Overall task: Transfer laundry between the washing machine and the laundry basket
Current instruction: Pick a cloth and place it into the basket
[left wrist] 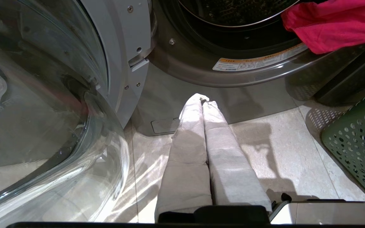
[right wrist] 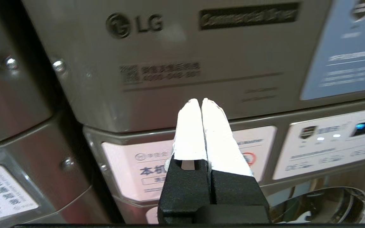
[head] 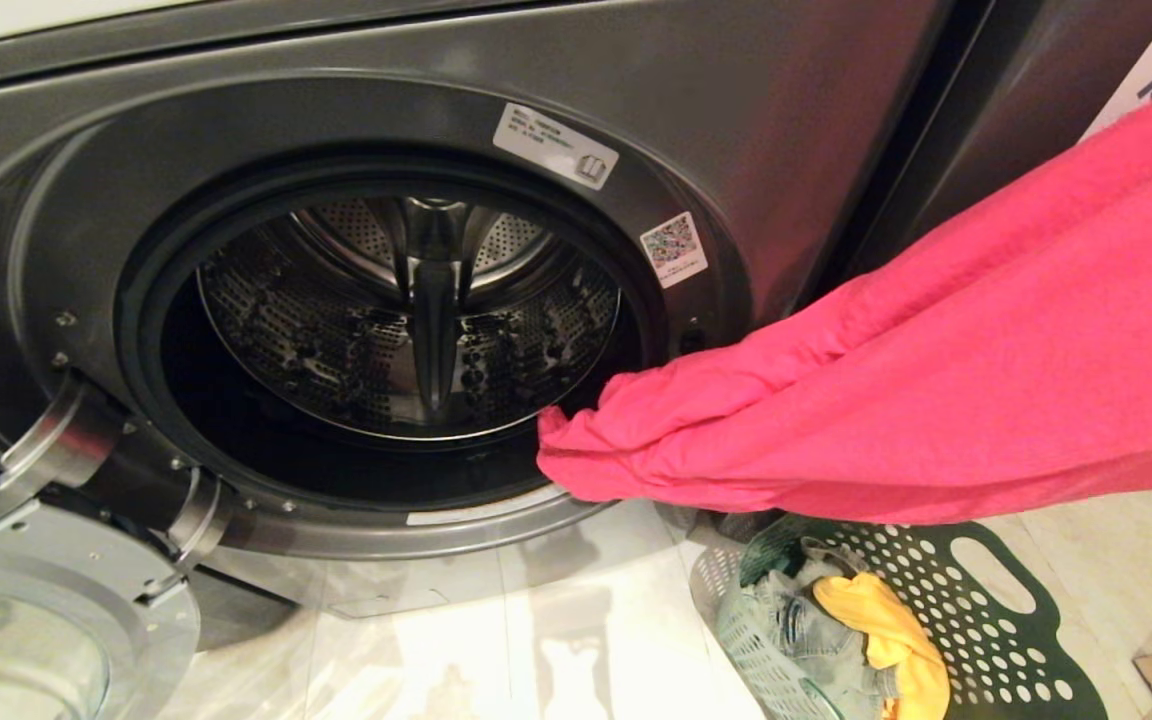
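Laundromat: stacked commercial washing machine, instruction stickers.

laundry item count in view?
3 visible. Pink garment stretched in the air, its end at the washer door opening. Yellow piece and grey-green piece in the green basket. More may be buried underneath.

Pink garment cut off at the head view's right edge, its upper end unseen, laundry basket partly under it, control-panel lettering blurred
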Controlling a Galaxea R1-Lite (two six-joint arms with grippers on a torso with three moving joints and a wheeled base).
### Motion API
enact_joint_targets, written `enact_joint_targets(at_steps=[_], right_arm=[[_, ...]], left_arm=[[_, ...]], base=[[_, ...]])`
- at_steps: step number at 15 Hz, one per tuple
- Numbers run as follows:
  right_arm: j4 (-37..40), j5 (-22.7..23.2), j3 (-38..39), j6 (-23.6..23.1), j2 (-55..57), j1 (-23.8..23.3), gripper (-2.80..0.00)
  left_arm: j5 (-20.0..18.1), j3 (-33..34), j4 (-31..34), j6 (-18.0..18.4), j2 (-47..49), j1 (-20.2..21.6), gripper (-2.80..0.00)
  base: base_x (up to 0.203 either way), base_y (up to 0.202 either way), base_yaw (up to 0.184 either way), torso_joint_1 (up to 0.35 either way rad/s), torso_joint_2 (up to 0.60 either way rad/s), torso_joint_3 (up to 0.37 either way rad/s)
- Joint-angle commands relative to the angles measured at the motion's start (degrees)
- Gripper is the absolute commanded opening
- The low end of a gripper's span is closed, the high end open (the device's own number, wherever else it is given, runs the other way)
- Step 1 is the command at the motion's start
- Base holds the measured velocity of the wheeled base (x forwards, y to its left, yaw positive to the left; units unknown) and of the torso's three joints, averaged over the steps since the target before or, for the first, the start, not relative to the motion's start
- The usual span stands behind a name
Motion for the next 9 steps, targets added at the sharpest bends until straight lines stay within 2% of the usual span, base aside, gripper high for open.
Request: enact_joint_targets(at_steps=[1, 4, 9], right_arm=[[0.0, -0.3, 0.0, -0.1, -1.1, -1.2, -2.80], [-0.4, -0.3, 0.0, 0.0, -3.2, -6.3, -2.80], [-0.2, -1.7, 0.0, 0.0, -5.2, -7.1, -2.80]], left_arm=[[0.0, 0.0, 0.0, 0.0, 0.1, 0.0, -2.80], [0.0, 0.0, 0.0, 0.0, 0.1, 0.1, -2.80], [0.0, 0.0, 0.0, 0.0, 0.1, 0.0, -2.80]], base=[[0.000, 0.000, 0.000, 0.000, 0.00, 0.000], [0.000, 0.000, 0.000, 0.000, 0.00, 0.000], [0.000, 0.000, 0.000, 0.000, 0.00, 0.000]])
